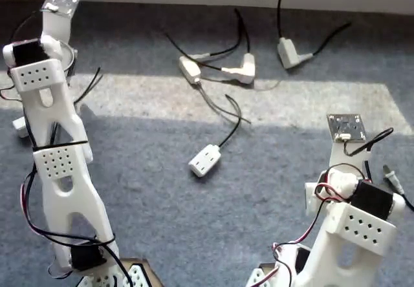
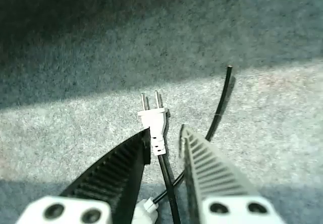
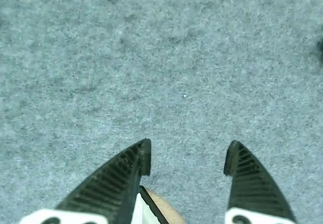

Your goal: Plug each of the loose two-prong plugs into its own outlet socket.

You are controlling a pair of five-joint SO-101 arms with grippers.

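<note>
Left gripper (image 2: 164,129), jaws partly open, hovers above a white two-prong plug (image 2: 155,120) lying on carpet, not yet pinched. This looks like the grasping step; next, the jaws must come down and close on its body. Right gripper (image 3: 190,148) hangs wide open, holding nothing. The nearest outlet socket (image 1: 206,159) lies mid-table, seemingly empty, with others toward 12 o'clock.

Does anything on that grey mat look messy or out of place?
Nothing looks broken or spilled. The black cords at the far middle cross in a loose tangle. One socket lies alone mid-mat, at a slant. A plug lies loose below the open fingers of the left gripper.
</note>
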